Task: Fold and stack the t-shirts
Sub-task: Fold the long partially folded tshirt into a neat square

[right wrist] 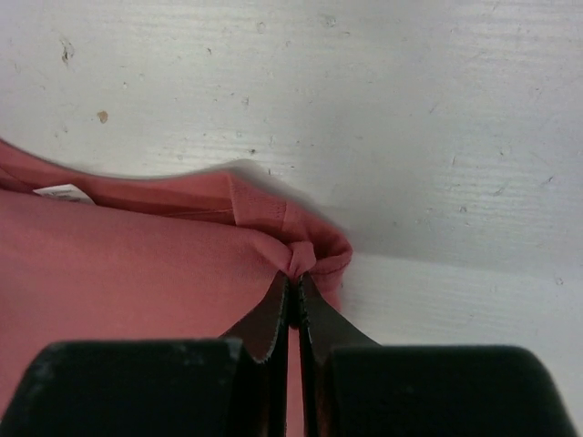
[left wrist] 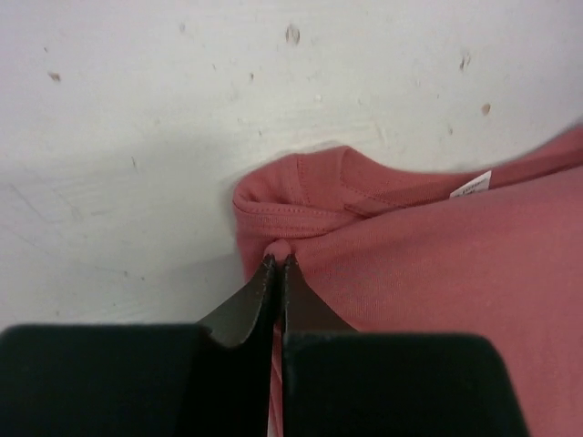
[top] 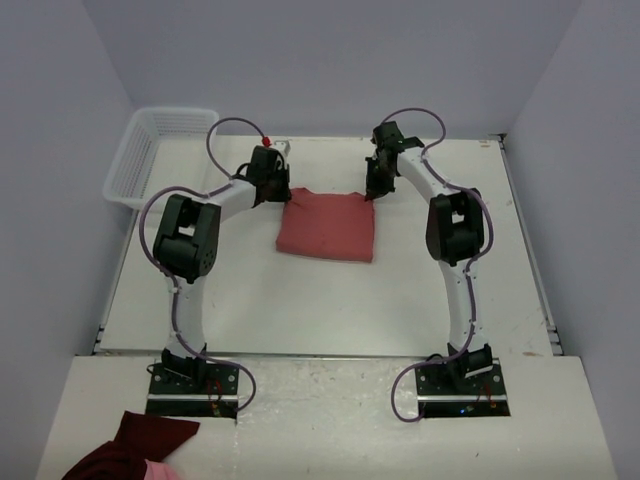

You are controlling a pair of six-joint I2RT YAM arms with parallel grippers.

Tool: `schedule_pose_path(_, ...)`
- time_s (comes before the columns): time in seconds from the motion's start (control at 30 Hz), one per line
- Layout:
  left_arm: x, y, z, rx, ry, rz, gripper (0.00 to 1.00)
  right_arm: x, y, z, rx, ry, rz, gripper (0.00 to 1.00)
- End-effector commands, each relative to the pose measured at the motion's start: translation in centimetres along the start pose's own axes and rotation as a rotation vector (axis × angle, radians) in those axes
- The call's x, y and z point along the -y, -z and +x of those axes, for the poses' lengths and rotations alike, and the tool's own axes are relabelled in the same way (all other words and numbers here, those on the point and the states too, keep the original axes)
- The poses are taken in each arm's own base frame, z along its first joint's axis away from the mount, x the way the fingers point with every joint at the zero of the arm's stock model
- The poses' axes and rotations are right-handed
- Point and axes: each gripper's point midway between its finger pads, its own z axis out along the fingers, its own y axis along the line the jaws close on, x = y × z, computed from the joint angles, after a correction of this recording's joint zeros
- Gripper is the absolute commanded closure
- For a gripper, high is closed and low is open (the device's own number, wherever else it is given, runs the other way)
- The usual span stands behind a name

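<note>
One salmon-red t-shirt [top: 327,226] lies folded in a rough rectangle on the white table. My left gripper [top: 281,193] is shut on its far left corner; the left wrist view shows the jaws [left wrist: 278,262] pinching a small fold of the t-shirt [left wrist: 437,264], with the collar and white neck label [left wrist: 471,186] beyond. My right gripper [top: 372,196] is shut on the far right corner; the right wrist view shows its jaws [right wrist: 299,276] pinching a bunched fold of the t-shirt [right wrist: 137,264] at the shoulder. No other salmon-red t-shirt is in view.
A white wire basket [top: 155,155] stands at the table's far left corner. A dark maroon cloth bundle with a pink patch [top: 135,452] lies on the near shelf left of the left arm base. Purple cables loop over both arms.
</note>
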Motion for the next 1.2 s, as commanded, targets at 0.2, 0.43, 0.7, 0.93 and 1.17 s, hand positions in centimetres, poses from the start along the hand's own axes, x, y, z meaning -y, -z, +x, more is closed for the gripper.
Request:
schedule_pose_path(0.2,-1.2,1.3,-7.1,0.159,-0.038,-0.033,0.95,0.7,1.8,-2.7,0.077,0.035,0.045,0.96)
schedule_pose_path(0.43,0.2,4.4,-8.1,0.26,-0.04,0.03,0.22,0.8,4.2,-4.8,0.165,0.059,0.08,0.68)
schedule_pose_path(0.7,1.2,9.9,-8.7,0.352,-0.037,0.009,0.02,0.3,10.7,-4.7,0.276,0.075,0.082,0.37)
schedule_pose_path(0.93,5.9,10.6,-5.9,0.272,-0.018,0.252,1.0,-3.4,12.1,0.3,0.186,0.048,-0.155,0.89)
schedule_pose_path(1.17,8.4,7.4,-3.5,0.16,-0.032,0.438,1.0,-9.6,8.9,5.8,-0.052,-0.004,-0.564,1.0)
